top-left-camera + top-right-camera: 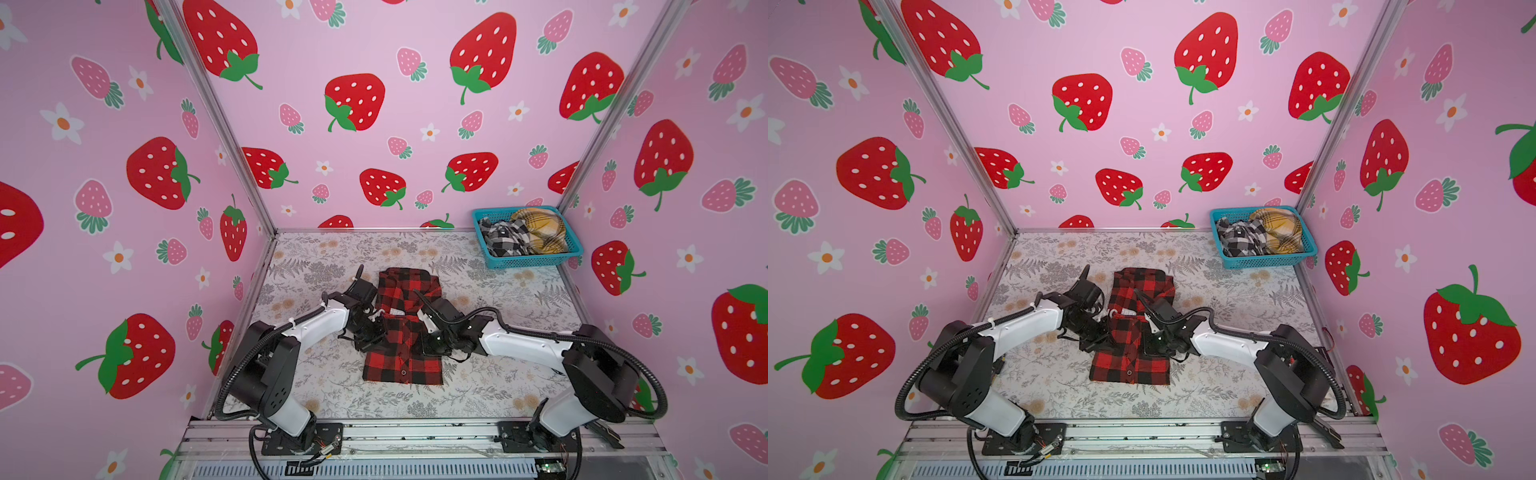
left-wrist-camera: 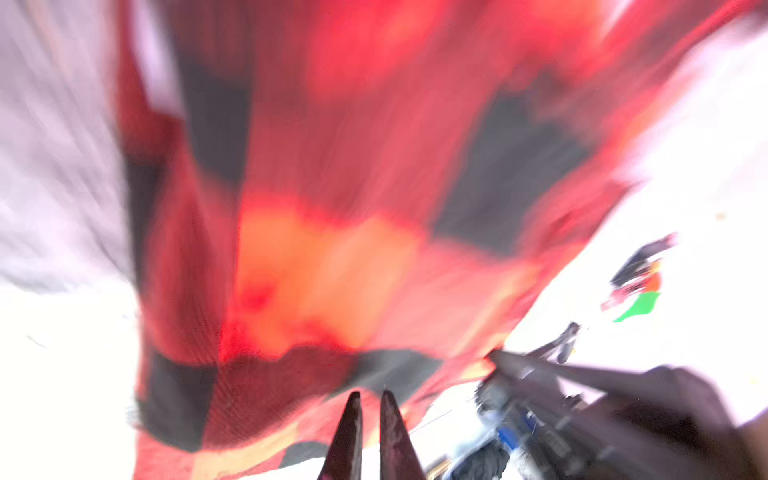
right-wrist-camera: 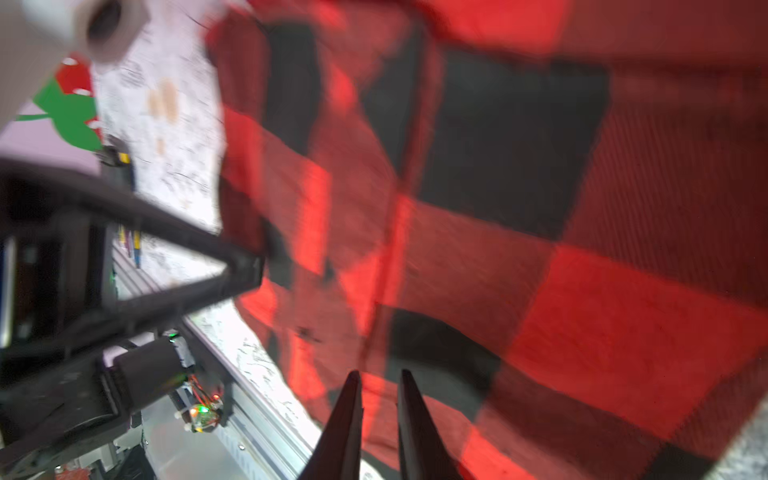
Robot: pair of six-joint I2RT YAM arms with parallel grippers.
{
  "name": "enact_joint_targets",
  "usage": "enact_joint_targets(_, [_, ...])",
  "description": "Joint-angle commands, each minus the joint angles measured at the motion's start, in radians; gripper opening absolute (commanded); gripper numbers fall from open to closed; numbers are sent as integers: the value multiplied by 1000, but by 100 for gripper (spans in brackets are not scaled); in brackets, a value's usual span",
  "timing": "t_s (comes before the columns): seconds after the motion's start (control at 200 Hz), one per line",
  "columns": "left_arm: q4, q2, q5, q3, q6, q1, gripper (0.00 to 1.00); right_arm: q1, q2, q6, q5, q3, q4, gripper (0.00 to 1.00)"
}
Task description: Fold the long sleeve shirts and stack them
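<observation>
Plaid shirt [image 1: 401, 365] is not clamped between left fingers [image 2: 347, 436] or between right fingers [image 3: 419, 432]; only wrist views show this. Top views add its hem on the desk [image 1: 498, 374].

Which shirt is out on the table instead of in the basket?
The red-and-black check shirt, out on the table. The black-and-white shirt and the yellow plaid shirt are bunched in the blue basket.

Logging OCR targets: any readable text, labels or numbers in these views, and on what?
Letter-like marks on a small white patch at the red-and-black shirt: partly hidden, too small to read.
No other text visible in any view.
</observation>
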Motion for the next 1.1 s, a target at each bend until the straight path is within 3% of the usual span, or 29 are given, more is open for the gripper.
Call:
enact_joint_targets(0.0, [-43, 83, -34, 85, 52, 34, 9, -11, 56, -55, 31, 71, -51, 19])
enact_joint_targets(0.15, [-23, 194, -83, 155, 62, 36, 8, -37, 128, -72, 36, 130, -21, 19])
enact_joint_targets(0.25, [9, 252, -59, 149, 50, 36, 7, -53, 186, -86, 21, 147, 4, 17])
enact_joint_targets(0.605, [49, 286, -54, 91, 52, 48, 9, -74, 265, -111, -5, 133, 9, 16])
enact_joint_targets(0.795, [-37, 88, -79, 151, 78, 42, 21, -73, 130, -147, 84, 159, -86, 21])
enact_joint_targets(0.921, [-130, -85, -152, 193, 111, 37, 26, -74, 18, -154, 223, 171, -173, 29])
enact_joint_targets(1.096, [-178, -392, -259, 121, 120, 39, 29, -75, -143, -108, 307, 100, -239, 38])
